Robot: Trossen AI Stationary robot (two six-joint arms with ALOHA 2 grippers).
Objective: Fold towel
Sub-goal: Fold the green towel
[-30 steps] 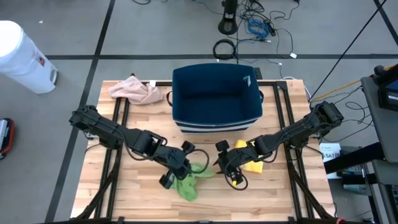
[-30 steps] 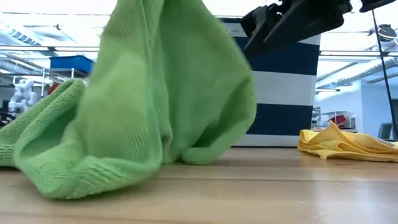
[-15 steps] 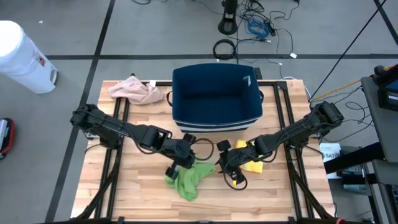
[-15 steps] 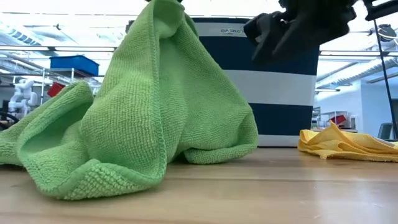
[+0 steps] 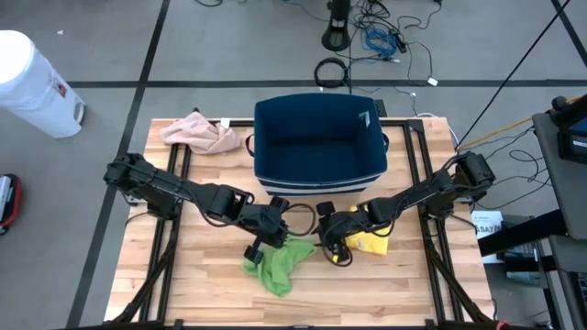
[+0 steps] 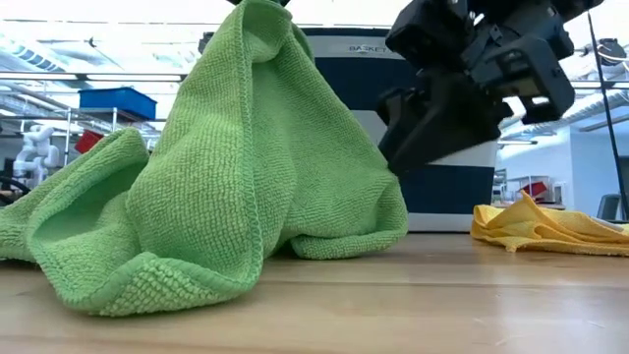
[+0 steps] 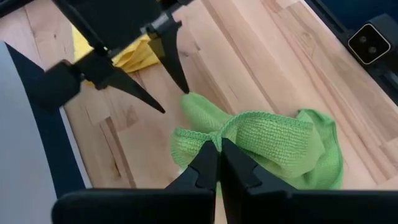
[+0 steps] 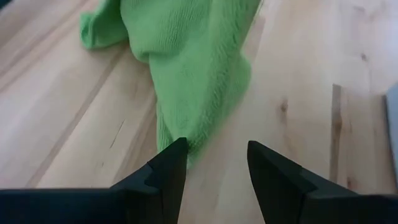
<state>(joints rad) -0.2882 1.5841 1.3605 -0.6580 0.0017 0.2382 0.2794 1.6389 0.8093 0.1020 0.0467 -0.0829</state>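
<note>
A green towel (image 5: pixel 280 261) lies bunched on the wooden table's near middle. One part of it is drawn up into a peak (image 6: pixel 260 15), and its lower folds (image 6: pixel 118 265) rest on the table. My left gripper (image 5: pixel 277 236) is shut on that peak. My right gripper (image 8: pixel 214 155) is open and low over the table just right of the towel. One of its fingertips (image 8: pixel 176 149) stands at the towel's low edge (image 8: pixel 189 137); I cannot tell whether it touches. The left wrist view shows its fingers (image 7: pixel 177 68) spread. My left gripper pinches a raised fold of the towel (image 7: pixel 219 138) between its two fingers, slanting down from the table's left. One layer or several, I cannot tell. The held part stands up like a tent, and the rest of the cloth drapes slack down onto the table.
A dark blue basket (image 5: pixel 316 137) with white stripes stands at the far middle. A yellow cloth (image 5: pixel 371 240) lies under my right arm. A pink cloth (image 5: pixel 200 133) lies at the far left. Bare wood shows along the near edge.
My left gripper has carried the towel's peak toward the far side and then kept still. The cloth has settled into a wider tent. My right gripper has sunk toward the table and come closer to the towel's right side, staying open.
</note>
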